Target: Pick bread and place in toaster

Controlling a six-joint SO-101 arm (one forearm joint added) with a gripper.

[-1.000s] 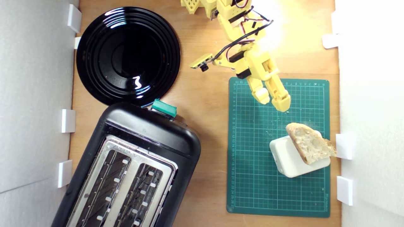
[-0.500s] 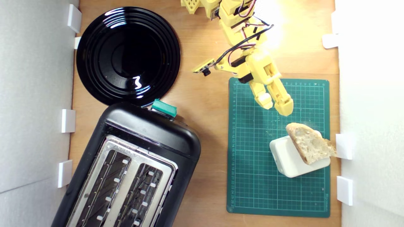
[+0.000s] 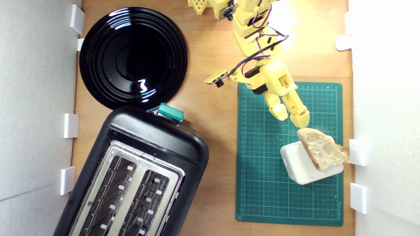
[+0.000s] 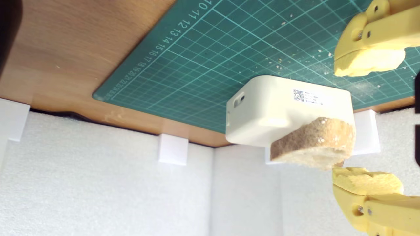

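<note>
Wooden tabletop [image 3: 213, 108] carries a green cutting mat [image 3: 262, 183] where the bread [image 3: 323, 149] leans propped on a white box [image 3: 295, 164] — seemingly raised so the spread, empty gripper [image 3: 293, 120] can straddle its near end — well apart from the toaster [image 3: 141, 170].

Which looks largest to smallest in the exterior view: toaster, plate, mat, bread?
1. Toaster, though it stands taller, nearer the camera, and is partly cut off.
2. Mat and plate: the mat looks larger.
3. Bread.
</note>
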